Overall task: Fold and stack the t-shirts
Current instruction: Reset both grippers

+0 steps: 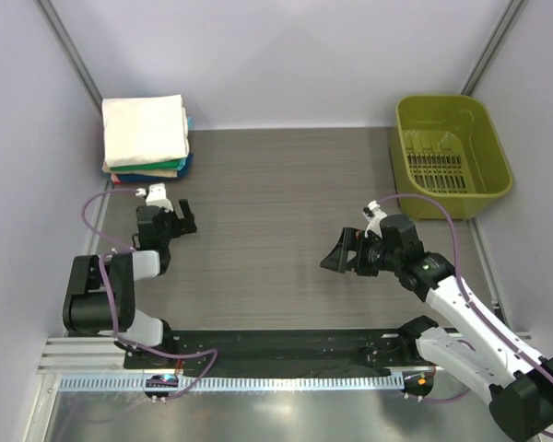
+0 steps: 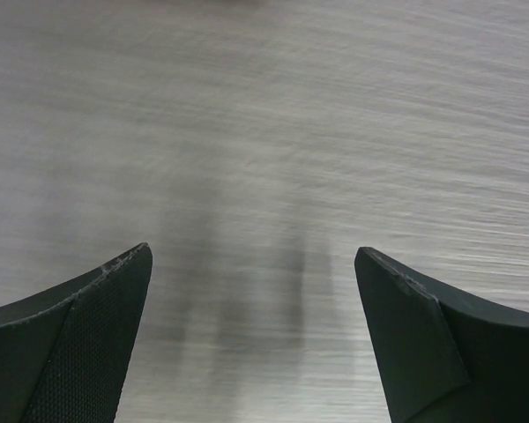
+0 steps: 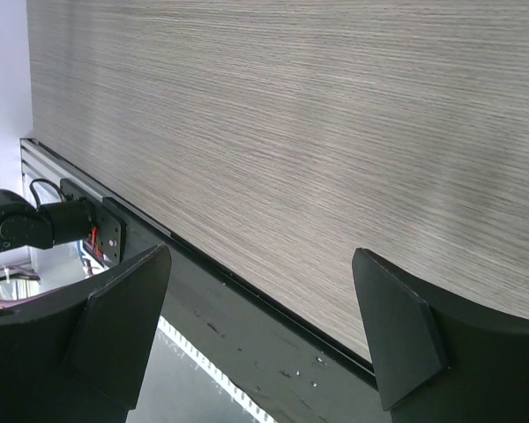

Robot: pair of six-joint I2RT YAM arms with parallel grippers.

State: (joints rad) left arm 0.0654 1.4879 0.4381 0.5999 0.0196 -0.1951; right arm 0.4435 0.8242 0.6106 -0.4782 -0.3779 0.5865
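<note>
Left gripper (image 1: 184,221) fingers spread, holding nothing, at 9 o'clock on the table (image 1: 276,175); right gripper (image 1: 332,251) also spread, near 4 o'clock. T-shirts (image 1: 146,133) sit stacked at 11 o'clock, cream one on top, basket (image 1: 487,147) at 2 o'clock.

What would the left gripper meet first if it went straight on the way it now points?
Most likely the bare table: the left wrist view shows only wood grain ahead of the left gripper. The stack of t-shirts lies off that line. How far is unclear.
</note>
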